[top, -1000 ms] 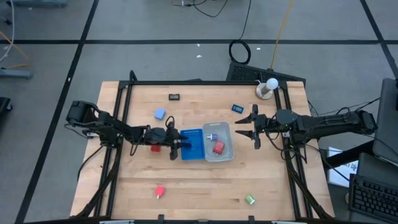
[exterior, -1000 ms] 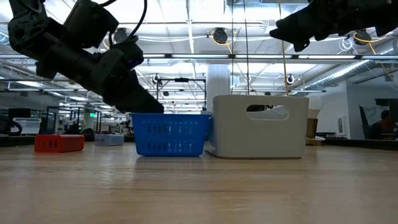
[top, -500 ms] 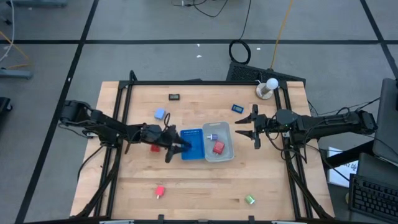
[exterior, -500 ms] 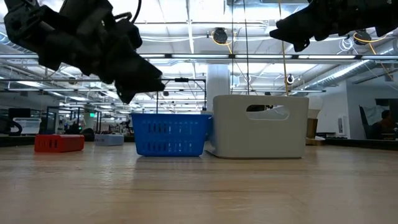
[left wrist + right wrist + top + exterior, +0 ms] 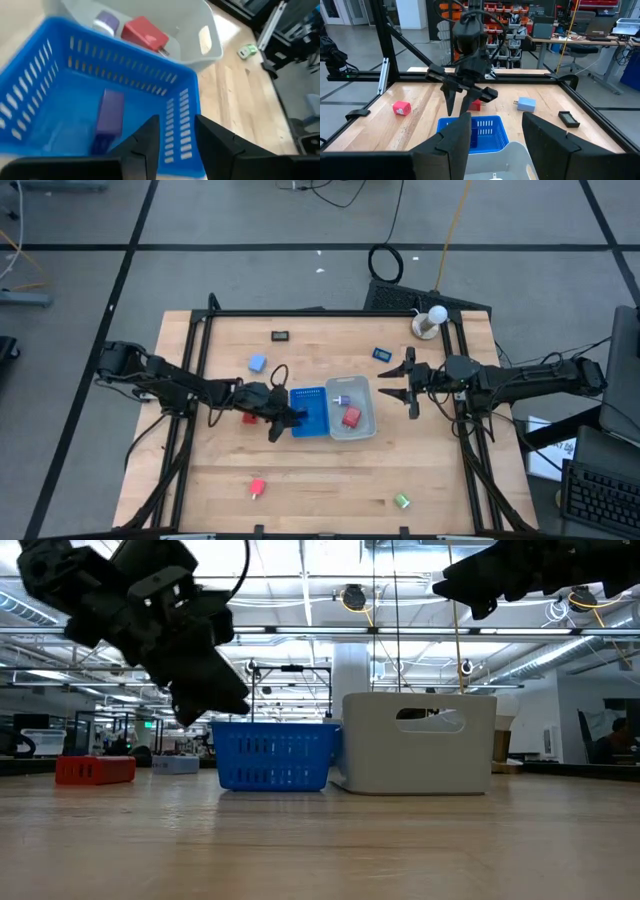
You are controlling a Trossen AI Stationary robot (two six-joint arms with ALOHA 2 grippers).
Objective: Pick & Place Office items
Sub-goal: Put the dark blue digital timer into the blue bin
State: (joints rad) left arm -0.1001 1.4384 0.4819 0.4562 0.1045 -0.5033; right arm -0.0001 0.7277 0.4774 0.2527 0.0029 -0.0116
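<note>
**Inspector:** Starting with the high view: what has changed?

**Assistant:** A second ago the left gripper (image 5: pixel 283 421) sat low at the left wall of the blue ribbed tray (image 5: pixel 308 390). It has since lifted and now hangs over the tray's near-left corner. The right gripper (image 5: pixel 390 386) has not moved. It waits just right of the clear plastic tray (image 5: pixel 350 382) with its fingers spread and empty.

**Inspector:** And the low view?

**Assistant:** It agrees. The left gripper (image 5: pixel 215 700) has risen clear above the blue tray's rim.

**Inspector:** Left wrist view: is the pincer carrying anything?

**Assistant:** No. Its fingers stand slightly apart with nothing between them. Directly below and ahead, a purple flat piece (image 5: pixel 110 117) lies on the blue tray's floor, apart from the fingertips. I judge that piece to need more handling.

**Inspector:** Right wrist view?

**Assistant:** It shows that arm's own fingers parted and idle, with the left arm across the table.

**Inspector:** What is outstanding?

**Assistant:**
- A red block (image 5: pixel 351 417) already rests in the clear tray.
- A second red block (image 5: pixel 250 418) lies on the table just left of the left gripper, but the purple piece looks the likeliest next pick.
- The pale blue block (image 5: pixel 257 364), black rectangle (image 5: pixel 281 335) and dark blue rectangle (image 5: pixel 382 353) lie towards the far side.
- The near red block (image 5: pixel 257 488) and green block (image 5: pixel 402 501) lie well apart on the near side
</note>
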